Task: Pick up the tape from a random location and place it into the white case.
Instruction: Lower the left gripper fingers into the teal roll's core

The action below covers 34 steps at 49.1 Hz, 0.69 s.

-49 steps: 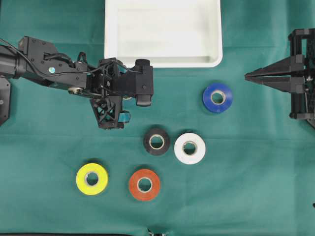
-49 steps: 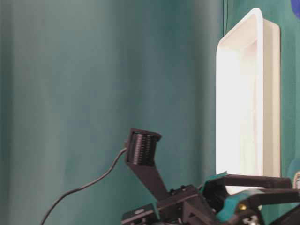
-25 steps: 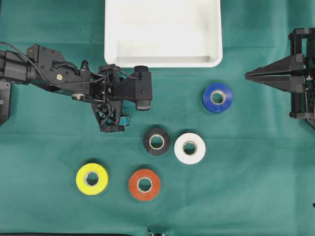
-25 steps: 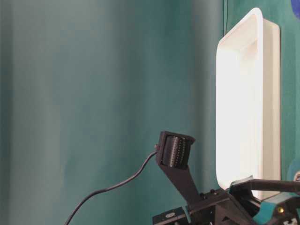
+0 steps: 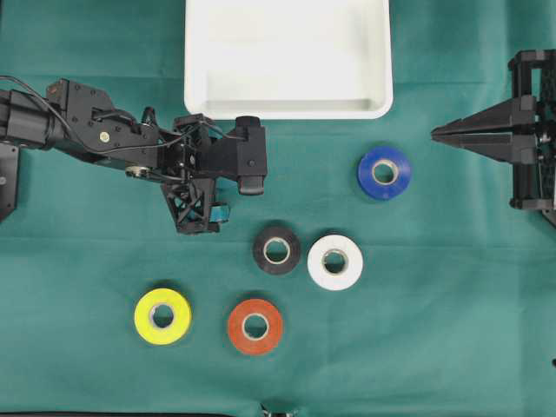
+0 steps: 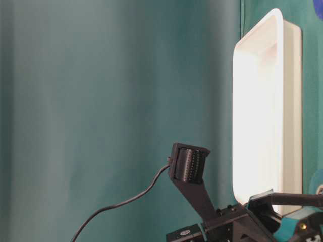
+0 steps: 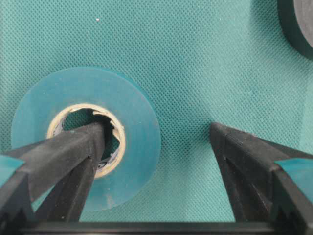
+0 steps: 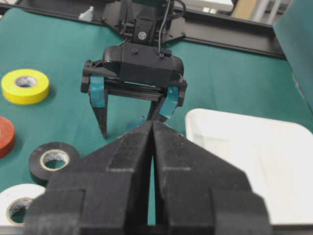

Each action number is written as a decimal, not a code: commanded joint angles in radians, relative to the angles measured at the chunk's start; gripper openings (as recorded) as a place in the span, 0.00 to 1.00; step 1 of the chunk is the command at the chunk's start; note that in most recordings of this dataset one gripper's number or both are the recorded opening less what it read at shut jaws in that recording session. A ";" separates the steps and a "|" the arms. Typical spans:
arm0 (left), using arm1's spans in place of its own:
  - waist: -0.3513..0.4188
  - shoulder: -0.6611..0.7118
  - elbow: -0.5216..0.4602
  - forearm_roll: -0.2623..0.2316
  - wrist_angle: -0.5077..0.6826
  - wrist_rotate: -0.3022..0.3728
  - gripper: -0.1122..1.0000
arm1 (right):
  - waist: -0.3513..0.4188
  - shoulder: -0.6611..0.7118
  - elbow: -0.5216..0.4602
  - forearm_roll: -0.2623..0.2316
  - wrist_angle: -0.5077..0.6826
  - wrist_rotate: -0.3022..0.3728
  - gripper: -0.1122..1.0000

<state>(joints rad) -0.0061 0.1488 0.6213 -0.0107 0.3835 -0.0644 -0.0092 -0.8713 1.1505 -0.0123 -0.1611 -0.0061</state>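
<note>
Green cloth (image 5: 434, 347), left tool (image 7: 156, 147) wide open astride teal tape (image 7: 132, 127); right tool (image 8: 152, 147) closed, empty.

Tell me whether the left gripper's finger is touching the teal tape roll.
Cannot tell. In the left wrist view one finger reaches into the core of the teal tape roll, but no view plainly shows contact or a gap.

Tape rolls: six total, one each of blue (image 5: 384, 172), black (image 5: 276, 250), white (image 5: 335, 261), yellow (image 5: 162, 315), orange (image 5: 254, 326), teal (image 7: 112, 117). White case (image 5: 287, 107): one. Grippers: two.
</note>
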 commanded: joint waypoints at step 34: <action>-0.003 -0.040 -0.011 0.000 0.003 0.002 0.30 | -0.003 0.018 -0.012 -0.002 -0.005 0.002 0.10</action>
<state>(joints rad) -0.0046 0.1396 0.6213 -0.0092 0.3896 -0.0629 -0.0092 -0.8575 1.1490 -0.0123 -0.1611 -0.0061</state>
